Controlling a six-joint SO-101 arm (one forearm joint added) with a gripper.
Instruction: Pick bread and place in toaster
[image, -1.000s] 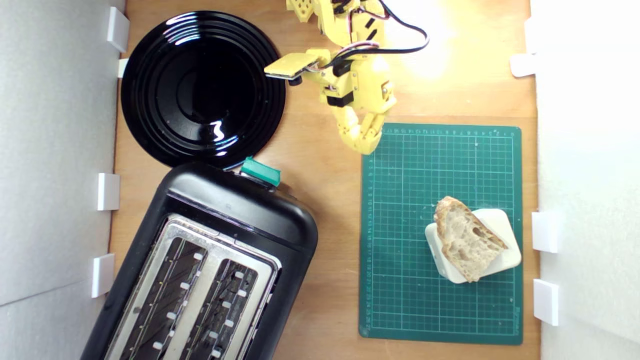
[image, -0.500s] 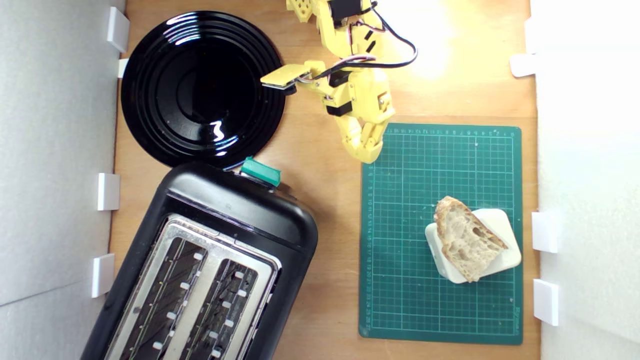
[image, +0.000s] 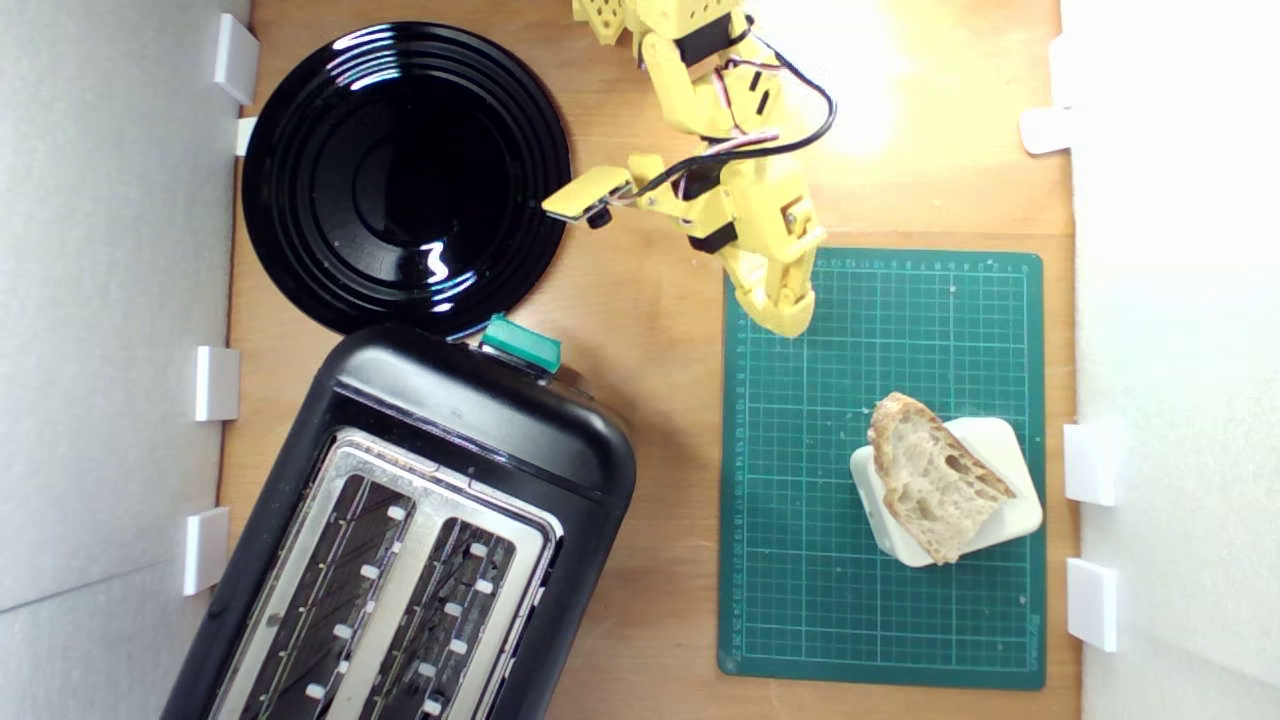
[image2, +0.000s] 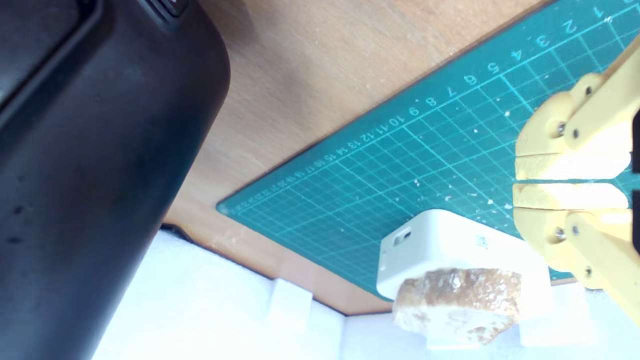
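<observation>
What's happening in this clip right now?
A yellow robot arm is heading for the bread, which lies propped on a white plastic block on a green cutting mat. The gripper hangs over the mat's corner nearest the arm, short of the slice and holding nothing; in the wrist view its jaws are nearly together. The black toaster sits at the exterior view's lower left with both slots empty, beside a black plate.

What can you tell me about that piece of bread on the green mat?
The bread is one irregular wedge of rustic loaf, with pale holey crumb and a tan-brown crust. It lies propped on an off-white plastic block on the green cutting mat, overhanging the block's edge. Nothing else touches it.
</observation>
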